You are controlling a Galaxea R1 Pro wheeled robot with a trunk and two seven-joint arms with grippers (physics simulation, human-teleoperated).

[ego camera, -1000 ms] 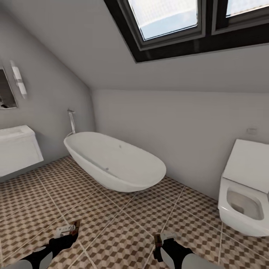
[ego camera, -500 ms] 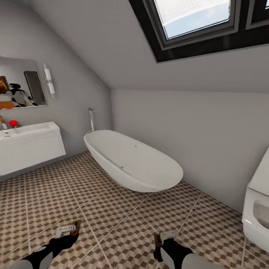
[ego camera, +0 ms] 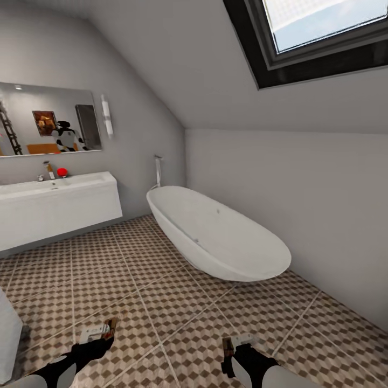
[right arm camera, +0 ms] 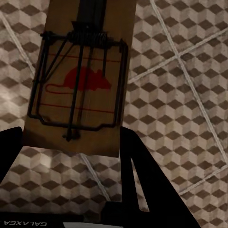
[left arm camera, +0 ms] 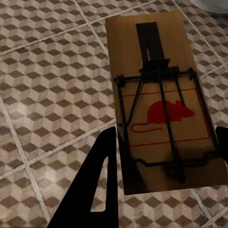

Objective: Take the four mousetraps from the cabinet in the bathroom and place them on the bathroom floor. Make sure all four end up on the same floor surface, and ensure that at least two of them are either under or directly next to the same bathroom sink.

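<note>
bathroom sink on its white vanity at far left, under the mirror. my left gripper is clamped on one mousetrap above the bathroom floor (red mouse print facing up). bathtub mid-room. my right gripper pinches a second mousetrap.

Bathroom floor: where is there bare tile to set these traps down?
The bathroom floor is bare between the sink vanity and the bathtub, and ahead of both grippers. Tightest along the tub's base. Each gripper holds a mousetrap.
</note>
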